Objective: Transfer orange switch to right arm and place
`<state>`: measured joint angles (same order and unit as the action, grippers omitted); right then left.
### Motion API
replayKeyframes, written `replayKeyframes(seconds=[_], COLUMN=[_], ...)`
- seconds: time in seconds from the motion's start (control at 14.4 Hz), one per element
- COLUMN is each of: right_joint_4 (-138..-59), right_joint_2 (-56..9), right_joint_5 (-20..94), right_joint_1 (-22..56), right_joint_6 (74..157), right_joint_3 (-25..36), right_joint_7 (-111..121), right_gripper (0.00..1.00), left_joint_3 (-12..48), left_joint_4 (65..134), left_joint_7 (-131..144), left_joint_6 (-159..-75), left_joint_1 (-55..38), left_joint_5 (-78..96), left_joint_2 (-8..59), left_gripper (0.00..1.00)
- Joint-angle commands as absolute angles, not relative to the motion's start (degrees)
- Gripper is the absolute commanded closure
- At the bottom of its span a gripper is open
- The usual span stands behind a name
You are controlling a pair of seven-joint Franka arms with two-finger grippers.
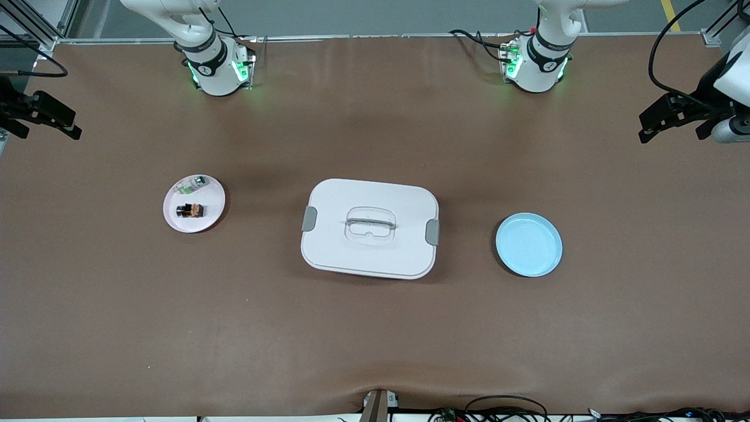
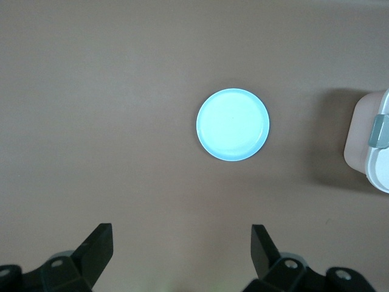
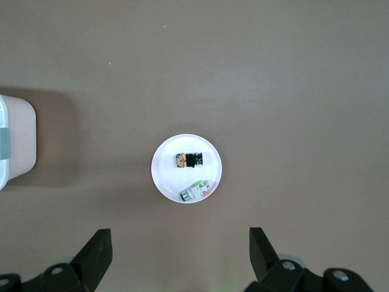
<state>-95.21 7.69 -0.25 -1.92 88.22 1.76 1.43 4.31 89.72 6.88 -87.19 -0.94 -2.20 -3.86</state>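
Currently orange switch (image 1: 190, 210) lies in white plate (image 1: 173, 218); blue plate (image 1: 529, 245) empty.

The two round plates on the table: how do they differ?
The white plate holds the orange switch and a white-and-green part; the blue plate holds nothing. The white plate lies toward the right arm's end, the blue plate toward the left arm's, with the lidded box between. Both are round, shallow and flat on the table.
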Motion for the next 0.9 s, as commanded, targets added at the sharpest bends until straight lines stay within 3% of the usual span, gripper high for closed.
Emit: replayKeyframes(seconds=[0.0, 0.83], right_joint_4=[-93.4, -91.8], right_joint_2=[6.9, 6.9], right_joint_5=[0.4, -0.4], right_joint_1=[-2.0, -2.1], right_joint_6=[87.4, 86.7], right_joint_3=[2.1, 2.4], right_joint_7=[1.8, 1.8], right_gripper=[0.0, 0.0], left_joint_3=[4.2, 4.7], left_joint_4=[89.0, 87.7], left_joint_7=[6.2, 6.1], left_joint_6=[-85.5, -82.8], left_joint_1=[-0.7, -0.9], left_joint_5=[-1.9, -1.5], left_joint_2=[-4.5, -4.5], left_gripper=[0.0, 0.0])
